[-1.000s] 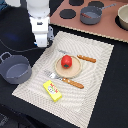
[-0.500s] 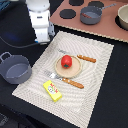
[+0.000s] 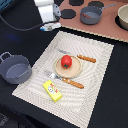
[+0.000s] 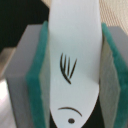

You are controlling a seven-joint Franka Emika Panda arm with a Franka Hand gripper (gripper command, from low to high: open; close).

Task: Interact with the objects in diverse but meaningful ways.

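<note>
The claw (image 3: pixel 50 25) is clamped on a pale toy fish; the red tomato (image 3: pixel 66 61) lies toward its 5 o'clock, well apart

Toy kitchen tabletop, placemat (image 3: pixel 95 55), stovetop (image 3: pixel 102 20)

We see black tabletop (image 3: pixel 112 95) filling most of exterior view, matte, evenly lit, no hard shadows. Pale striped placemat (image 3: pixel 95 65) lies at centre, tilted, long axis running 7 to 1 o'clock. Brown board (image 3: pixel 102 27) with dark round discs sits at 1 o'clock. Strip of lighter surface shows at 11 o'clock corner. We cannot make out walls, floor or windows.
</note>
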